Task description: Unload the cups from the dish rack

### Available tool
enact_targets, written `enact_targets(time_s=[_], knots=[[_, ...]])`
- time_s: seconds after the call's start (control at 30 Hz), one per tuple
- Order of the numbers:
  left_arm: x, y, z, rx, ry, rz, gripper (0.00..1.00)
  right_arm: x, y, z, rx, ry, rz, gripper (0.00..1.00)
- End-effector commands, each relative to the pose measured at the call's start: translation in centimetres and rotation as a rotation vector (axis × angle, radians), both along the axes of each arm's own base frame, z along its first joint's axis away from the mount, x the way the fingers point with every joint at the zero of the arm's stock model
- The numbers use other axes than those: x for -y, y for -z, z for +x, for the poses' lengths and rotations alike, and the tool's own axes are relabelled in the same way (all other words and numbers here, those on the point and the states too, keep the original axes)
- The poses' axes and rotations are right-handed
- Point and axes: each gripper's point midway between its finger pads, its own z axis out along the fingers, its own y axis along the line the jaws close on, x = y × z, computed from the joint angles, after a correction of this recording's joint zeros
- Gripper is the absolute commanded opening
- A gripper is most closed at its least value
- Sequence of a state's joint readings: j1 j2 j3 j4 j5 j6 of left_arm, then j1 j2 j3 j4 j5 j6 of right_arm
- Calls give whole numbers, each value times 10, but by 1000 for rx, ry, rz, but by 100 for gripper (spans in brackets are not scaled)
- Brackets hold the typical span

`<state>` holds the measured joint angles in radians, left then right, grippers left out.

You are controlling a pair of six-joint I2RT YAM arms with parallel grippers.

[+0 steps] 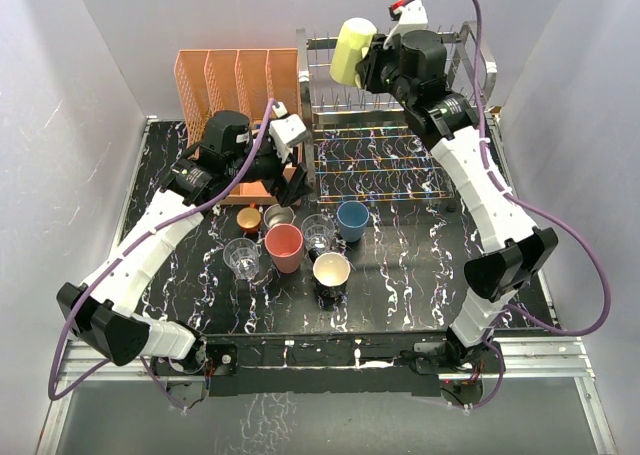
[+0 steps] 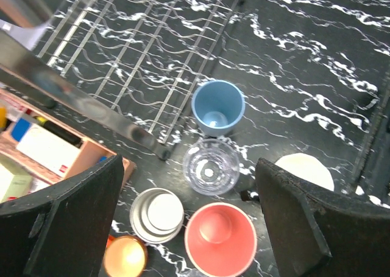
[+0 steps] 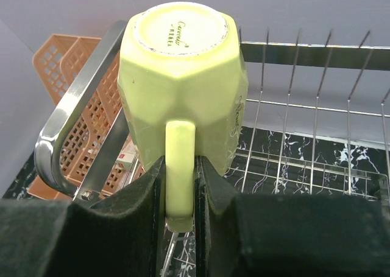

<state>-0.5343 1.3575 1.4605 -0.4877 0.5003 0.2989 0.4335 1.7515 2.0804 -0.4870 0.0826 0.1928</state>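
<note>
The black table (image 1: 420,275), veined white like marble, carries a chrome wire dish rack (image 1: 400,160) with a flat grid shelf, a row of thin upright prongs and a rounded tube frame. Just to its left stands a peach plastic organizer (image 1: 235,80) with latticed walls.

The right gripper (image 3: 180,185) is clamped on the handle of a glossy pale yellow mug (image 3: 183,76), faceted and held bottom-up over the rack's left end, beside the tube frame.

The left gripper (image 2: 189,167) hangs spread wide and empty over seven cups standing together on the table in front of the rack:
- pink tumbler (image 1: 284,247)
- blue tumbler (image 1: 352,220)
- black mug (image 1: 331,273), cream inside
- two ribbed clear glasses (image 1: 241,258) (image 1: 317,233)
- steel cup (image 1: 279,217)
- small orange cup (image 1: 248,219)
</note>
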Motion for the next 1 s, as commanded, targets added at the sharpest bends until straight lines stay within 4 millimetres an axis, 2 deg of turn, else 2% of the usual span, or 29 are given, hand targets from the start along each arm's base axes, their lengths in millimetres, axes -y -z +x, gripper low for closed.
enact_targets(time_s=[0.0,0.13,0.3,0.53,0.63,0.77,0.97], knots=[[-7,-57,20,211,-92,-72,87,20,-93,-21,225,-2,200,8],[-10,-76,38,327,-135,-76,86,20,-97,-26,220,-35,242,7],[-8,-109,58,532,-143,-92,86,20,-116,-39,244,-73,291,8],[-3,-149,76,801,-134,-114,86,22,-147,-70,293,-130,352,8],[-1,-165,77,872,-129,-132,86,24,-157,-85,308,-155,373,8],[4,-169,85,936,-126,-141,86,25,-161,-106,312,-190,397,8],[14,-180,76,1072,-35,-141,85,26,-155,-147,271,-262,454,8]])
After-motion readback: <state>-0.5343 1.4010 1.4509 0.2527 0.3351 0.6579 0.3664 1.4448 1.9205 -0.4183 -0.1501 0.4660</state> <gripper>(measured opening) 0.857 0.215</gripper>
